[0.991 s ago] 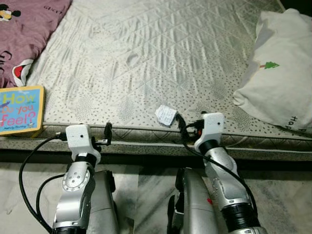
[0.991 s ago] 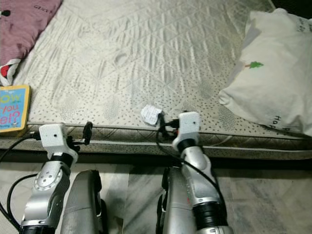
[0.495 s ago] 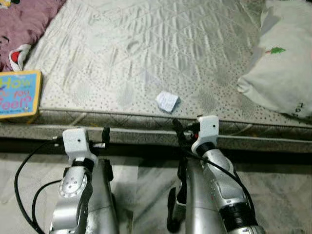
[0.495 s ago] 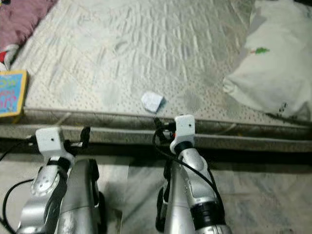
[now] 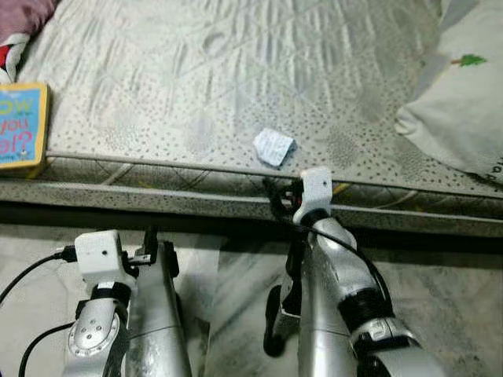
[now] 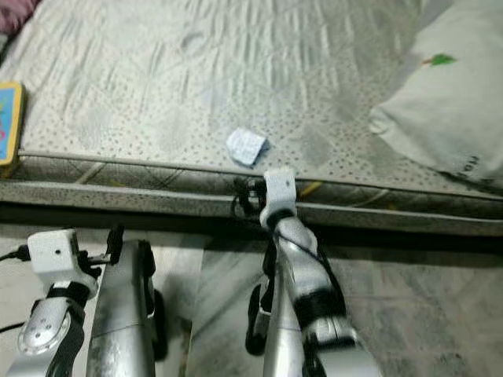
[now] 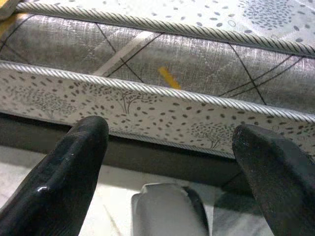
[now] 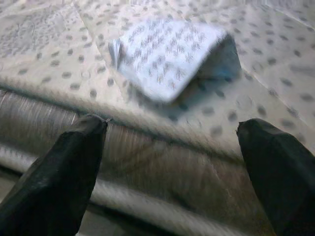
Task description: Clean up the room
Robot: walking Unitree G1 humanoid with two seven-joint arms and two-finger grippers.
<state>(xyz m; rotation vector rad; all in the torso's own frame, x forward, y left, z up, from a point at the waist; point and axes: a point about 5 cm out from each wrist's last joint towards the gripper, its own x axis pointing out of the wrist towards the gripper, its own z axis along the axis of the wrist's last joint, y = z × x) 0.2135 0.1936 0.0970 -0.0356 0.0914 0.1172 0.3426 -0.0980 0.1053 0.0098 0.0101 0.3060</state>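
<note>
Nearest, the left pincer (image 5: 149, 238) is hanging low over the floor (image 5: 440, 298), fingers spread wide and holding nothing. Further on, the right pincer (image 5: 273, 196) is waiting wide-spread at the mattress (image 5: 196, 86) edge, just short of the crumpled paper (image 5: 273, 147) lying there. Beyond, a book (image 5: 22, 126) and pillow (image 5: 464, 110) are sitting well apart.

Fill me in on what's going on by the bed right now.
The robot stands at the edge of the mattress. Its right gripper is raised to the mattress edge, jaws open, aimed at a small folded white paper lying just beyond it, not yet touching. The left gripper hangs lower by the mattress side, jaws open and holding nothing. A children's book lies at the left of the bed, a pillow on the right.
</note>
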